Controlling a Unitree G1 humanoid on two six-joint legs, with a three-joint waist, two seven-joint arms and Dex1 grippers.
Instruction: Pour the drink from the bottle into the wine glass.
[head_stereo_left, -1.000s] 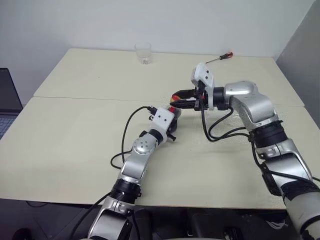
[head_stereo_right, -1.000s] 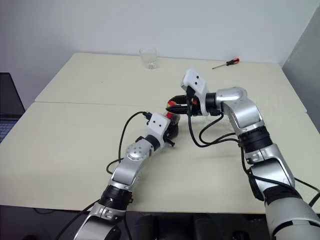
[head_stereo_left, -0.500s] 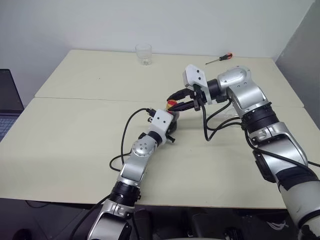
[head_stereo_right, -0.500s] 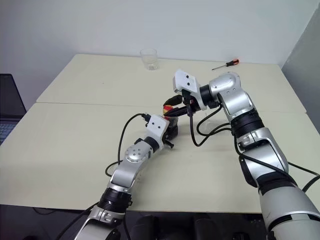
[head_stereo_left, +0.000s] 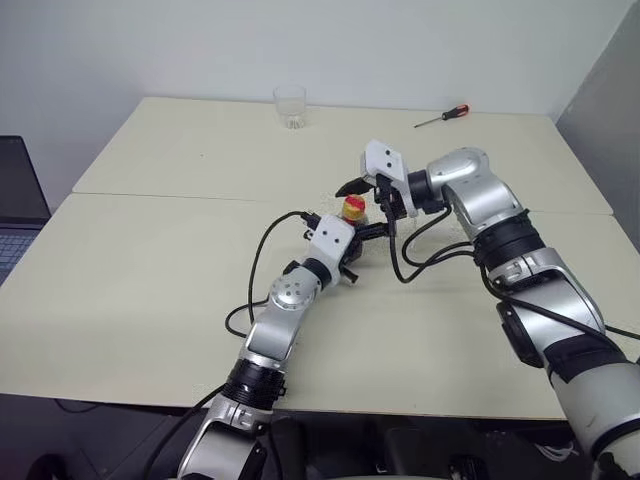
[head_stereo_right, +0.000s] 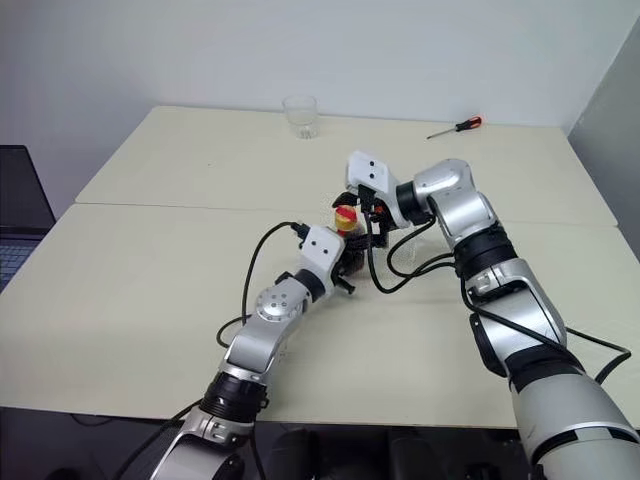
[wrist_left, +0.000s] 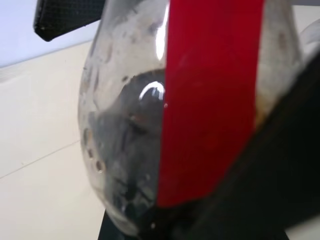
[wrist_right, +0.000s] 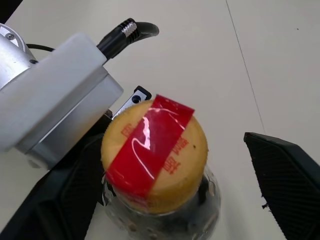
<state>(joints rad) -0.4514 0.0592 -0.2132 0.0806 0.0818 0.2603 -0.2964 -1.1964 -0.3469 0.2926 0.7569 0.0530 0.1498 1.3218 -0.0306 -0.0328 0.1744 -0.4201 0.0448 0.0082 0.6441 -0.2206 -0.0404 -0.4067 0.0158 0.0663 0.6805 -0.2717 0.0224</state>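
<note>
We have the bottle (head_stereo_left: 353, 213) near the middle of the table (head_stereo_left: 150, 280), clamped by our left gripper (head_stereo_left: 350, 245), whose fingers are squeezed tight against its body; in the left wrist view the clear wall and a red strip press right up to a black finger (wrist_left: 260, 190), with the black of the gripper showing through low down. Our right gripper (wrist_right: 170, 200) sits just over the cap (wrist_right: 155, 150), its fingers spread wide with one black pad (wrist_right: 285, 175) on each side and neither touching the cap, so it holds nothing. The yellowish cap is on, with red tape across its top, so we judge the step in hand to be uncapping. To do it well, we should centre the open fingers on the cap's rim, lower until the pads sit on the ribbed side and not on the taped top, then close firmly before twisting. The left hand must keep the bottle upright and resist the turn (a soft plastic body may buckle or spin if the grip slackens). We should lift the cap straight off once it is loose, so no drink sloshes out. A short clear tumbler (head_stereo_left: 288, 106) stands at the far edge of the table and a screwdriver (head_stereo_left: 440, 116) lies far right, both well apart from our hands. We cannot make out a stemmed wine glass anywhere.
</note>
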